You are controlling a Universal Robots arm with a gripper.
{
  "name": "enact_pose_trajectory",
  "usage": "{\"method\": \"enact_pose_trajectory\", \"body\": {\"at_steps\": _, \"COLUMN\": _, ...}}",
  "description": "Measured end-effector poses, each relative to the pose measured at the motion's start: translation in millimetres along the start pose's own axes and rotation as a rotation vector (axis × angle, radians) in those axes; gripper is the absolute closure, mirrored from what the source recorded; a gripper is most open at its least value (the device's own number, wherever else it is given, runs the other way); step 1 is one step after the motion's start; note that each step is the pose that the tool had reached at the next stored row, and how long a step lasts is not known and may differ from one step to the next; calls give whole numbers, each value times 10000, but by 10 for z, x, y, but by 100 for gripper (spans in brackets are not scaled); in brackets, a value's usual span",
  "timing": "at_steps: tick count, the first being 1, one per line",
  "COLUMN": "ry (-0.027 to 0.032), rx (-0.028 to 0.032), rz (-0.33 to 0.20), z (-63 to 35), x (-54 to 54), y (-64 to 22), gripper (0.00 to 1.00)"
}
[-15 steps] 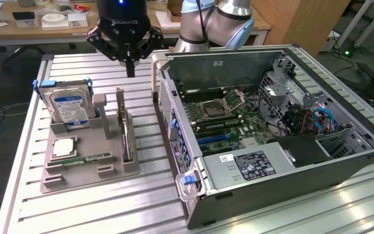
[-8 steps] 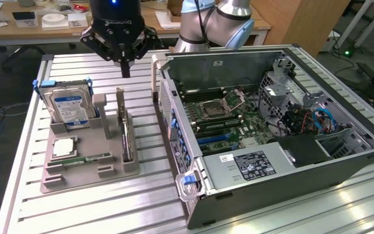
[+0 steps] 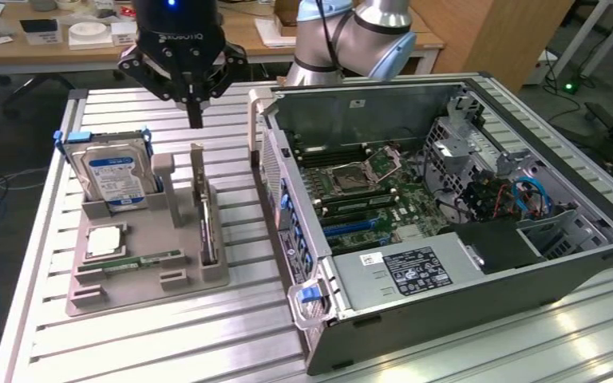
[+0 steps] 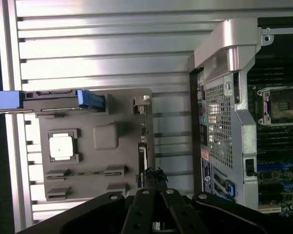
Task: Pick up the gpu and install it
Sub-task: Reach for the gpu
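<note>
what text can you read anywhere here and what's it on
"ROBOTIQ": upright on the body of the hand, faint.
Hard drive label: blue and white, print too small to read.
Power supply black label and the white sticker beside it: print too small to read.

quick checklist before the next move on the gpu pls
1. gpu standing on edge in tray: ok
2. hand above gpu, apart from it: ok
3. hand open for a grasp: not ok, shut and empty
4. case side open, board exposed: ok
5. blue slots empty: ok
6. gpu's connector edge undamaged: cannot tell
</note>
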State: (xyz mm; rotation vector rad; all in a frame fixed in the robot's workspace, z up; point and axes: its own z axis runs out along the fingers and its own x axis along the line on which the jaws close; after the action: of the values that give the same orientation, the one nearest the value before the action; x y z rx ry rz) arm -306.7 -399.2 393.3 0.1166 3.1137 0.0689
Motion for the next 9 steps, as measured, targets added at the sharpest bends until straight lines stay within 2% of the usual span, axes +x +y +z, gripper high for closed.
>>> {"method": "enact_pose_trajectory", "body": {"at_steps": 5, "ry": 1, "rx": 1, "rz": 0, "z": -3, "x": 100, "y": -9, "gripper": 89}}
{"method": "enact_pose_trajectory", "body": {"at_steps": 9, "ry": 0, "rx": 0, "rz": -2, "z": -3, "x": 115, "y": -11, "gripper": 89}}
